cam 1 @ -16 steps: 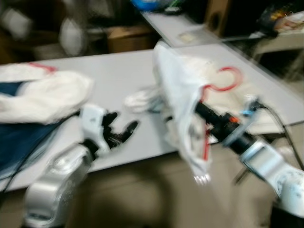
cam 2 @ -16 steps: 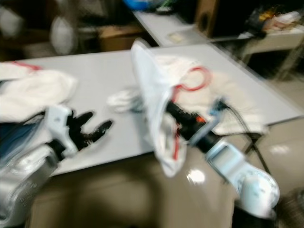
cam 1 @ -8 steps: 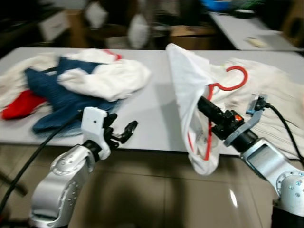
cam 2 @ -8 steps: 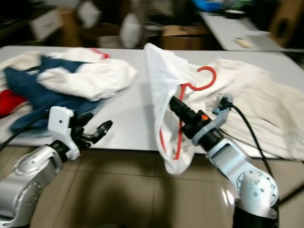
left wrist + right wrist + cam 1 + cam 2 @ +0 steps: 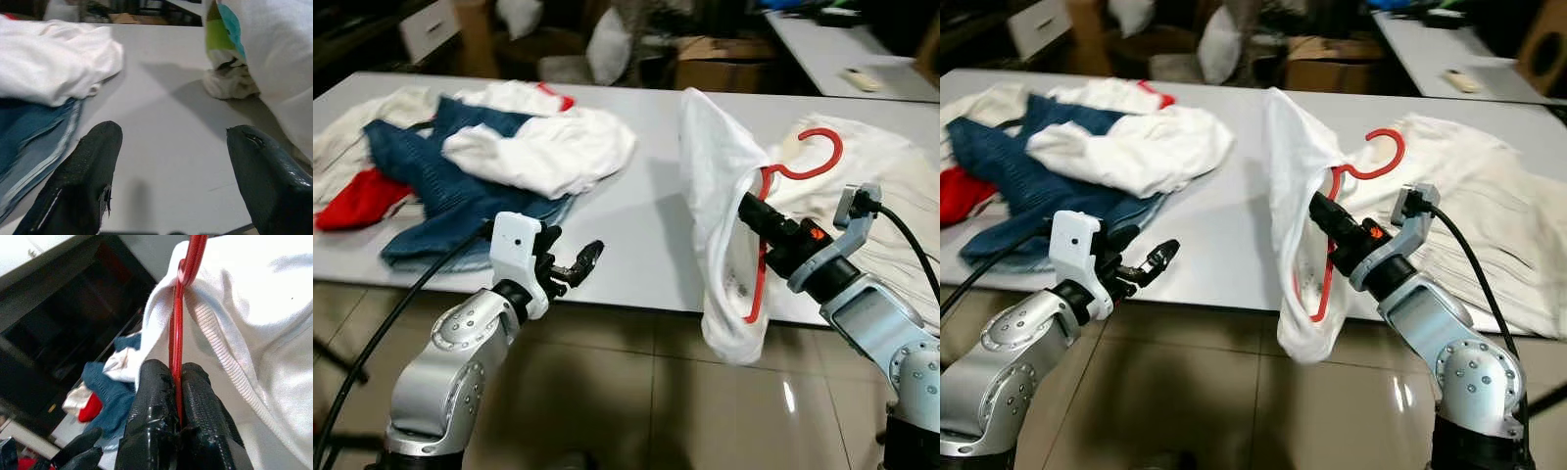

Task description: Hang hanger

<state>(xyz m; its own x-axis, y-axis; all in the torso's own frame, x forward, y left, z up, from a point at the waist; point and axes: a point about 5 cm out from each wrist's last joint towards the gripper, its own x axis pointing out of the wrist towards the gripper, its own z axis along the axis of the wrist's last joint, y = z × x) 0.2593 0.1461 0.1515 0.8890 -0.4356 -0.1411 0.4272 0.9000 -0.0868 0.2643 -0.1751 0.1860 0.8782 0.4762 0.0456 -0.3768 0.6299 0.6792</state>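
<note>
Hanger (image 5: pixel 766 245) beyond table (image 5: pixel 636 235) edge

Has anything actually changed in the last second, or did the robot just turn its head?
Both claws moved, and the view swung left, bringing more of the clothes pile into sight. The right claw stays clamped on the red hanger with the white garment draped over it; the left claw remains open and empty above the table edge.

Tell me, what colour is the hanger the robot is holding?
Red. The hanger, under a white garment, shows best in the right wrist view.
</note>
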